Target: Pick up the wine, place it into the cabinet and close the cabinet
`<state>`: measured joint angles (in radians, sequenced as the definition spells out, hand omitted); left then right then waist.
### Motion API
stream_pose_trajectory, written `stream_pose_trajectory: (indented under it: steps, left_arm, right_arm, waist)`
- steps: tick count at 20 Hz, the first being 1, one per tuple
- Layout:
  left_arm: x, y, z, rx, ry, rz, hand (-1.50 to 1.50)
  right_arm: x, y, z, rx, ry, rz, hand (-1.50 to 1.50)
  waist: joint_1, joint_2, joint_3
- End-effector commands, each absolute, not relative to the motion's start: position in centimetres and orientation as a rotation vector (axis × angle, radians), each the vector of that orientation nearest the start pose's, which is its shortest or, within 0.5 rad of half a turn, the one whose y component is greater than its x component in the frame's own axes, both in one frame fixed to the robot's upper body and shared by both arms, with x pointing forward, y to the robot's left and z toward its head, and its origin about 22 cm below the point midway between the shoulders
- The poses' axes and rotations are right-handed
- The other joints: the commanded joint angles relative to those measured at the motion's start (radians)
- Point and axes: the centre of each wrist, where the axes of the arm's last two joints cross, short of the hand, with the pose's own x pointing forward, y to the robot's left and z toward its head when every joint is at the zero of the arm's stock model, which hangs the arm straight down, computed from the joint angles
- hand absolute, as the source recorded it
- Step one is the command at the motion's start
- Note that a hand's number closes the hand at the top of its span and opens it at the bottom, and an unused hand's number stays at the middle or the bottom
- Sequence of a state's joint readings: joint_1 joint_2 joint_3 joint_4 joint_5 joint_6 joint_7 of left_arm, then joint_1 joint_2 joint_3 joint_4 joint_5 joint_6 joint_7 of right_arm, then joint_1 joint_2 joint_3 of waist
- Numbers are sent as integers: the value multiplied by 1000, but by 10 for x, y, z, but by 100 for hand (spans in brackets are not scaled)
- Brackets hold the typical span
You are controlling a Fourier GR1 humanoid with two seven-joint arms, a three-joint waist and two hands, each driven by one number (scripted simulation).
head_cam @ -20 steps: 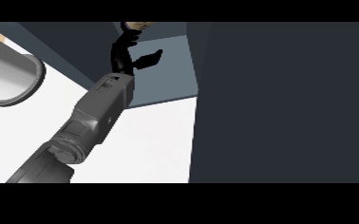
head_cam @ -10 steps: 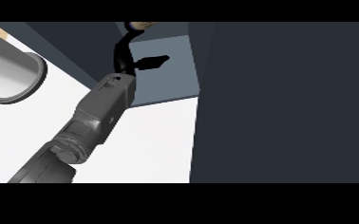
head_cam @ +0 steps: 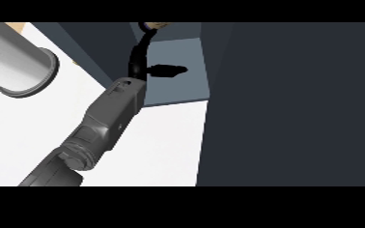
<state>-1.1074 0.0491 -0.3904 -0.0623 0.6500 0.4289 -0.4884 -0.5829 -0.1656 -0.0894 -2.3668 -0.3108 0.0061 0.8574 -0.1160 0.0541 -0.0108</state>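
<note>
There is one view only, from the robot's head, looking steeply down at the white counter top (head_cam: 164,140). The dark slate-blue cabinet (head_cam: 285,106) serves as the landmark: its flat face fills the right of the view from top to bottom, very near the camera. Left of it the counter runs toward the lower edge. Far left of the cabinet, a white upright roll on a round grey base (head_cam: 25,67) is cut by the edge.
</note>
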Motion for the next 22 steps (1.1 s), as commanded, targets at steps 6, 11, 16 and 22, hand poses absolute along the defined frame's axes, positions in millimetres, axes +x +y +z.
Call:
stream_pose_trajectory:
  steps: [6, 11, 16, 22]
  left_arm:
    - [439, 134, 46, -158, -1881, 36, -150]
    - [435, 102, 51, -278, -1835, -23, -150]
    - [423, 74, 49, -303, -1885, -44, -150]
    - [403, 48, 62, -409, -1881, -149, -150]
  right_arm:
    - [179, -215, 274, 304, -1995, 291, -150]
    - [171, -208, 284, 271, -1996, 250, -150]
    - [168, -214, 289, 241, -1980, 266, -150]
    - [163, -216, 278, 236, -1980, 262, -150]
  waist:
    - [71, -43, 8]
    - [104, -61, 9]
    - [114, -64, 10]
    - [132, -70, 11]
